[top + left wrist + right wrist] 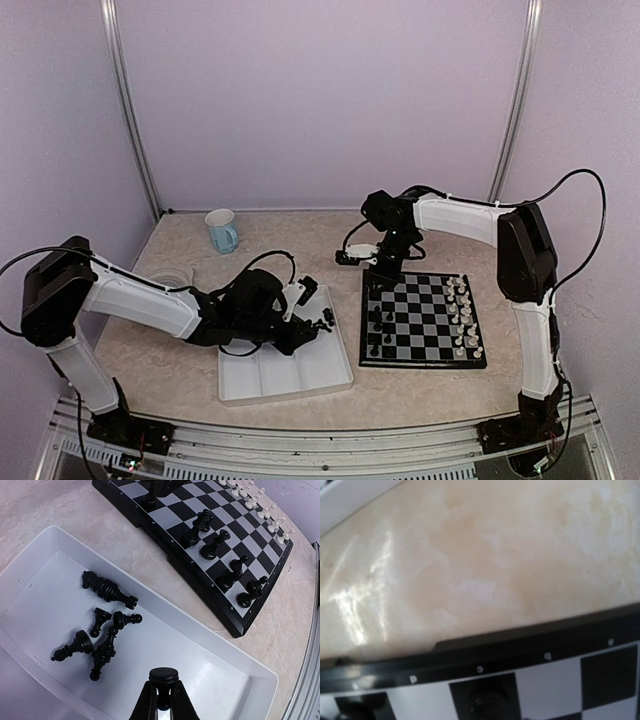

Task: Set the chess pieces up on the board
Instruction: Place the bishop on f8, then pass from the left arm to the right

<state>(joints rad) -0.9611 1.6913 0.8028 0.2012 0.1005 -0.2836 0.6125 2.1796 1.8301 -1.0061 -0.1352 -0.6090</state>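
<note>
**Step in hand:** collection from the tray. The left gripper [164, 692] hangs over the white rectangular plastic tray [165, 611]. Its fingers [148, 705] are pinched narrow on one tiny black plastic chess piece [164, 675] (round base uppermost, as far as the wrist view shows). A handful of loose black pieces [107, 630] lie toppled on the tray floor just beyond it.

**Task's things:** the small square chessboard with black and pale grey squares and a black border [200, 592] lies just beside the tray. Several standing black pieces [215, 542] occupy the side nearest the tray. The tiny white chess pieces [462, 315] line the opposite side.

**Next move, as judged:** open the left gripper and release the held piece into the tray.

**Obstructions:**
- The standing pieces are close together and could be knocked over easily.
- The right gripper [385, 265] sits low at the board's far corner on the tray side. Its own view shows little more than the table top, the border, some squares and two pieces, so I cannot tell how its fingers stand.
- A pale blue ceramic mug [222, 232] stands well apart at the back and is no hindrance.
</note>
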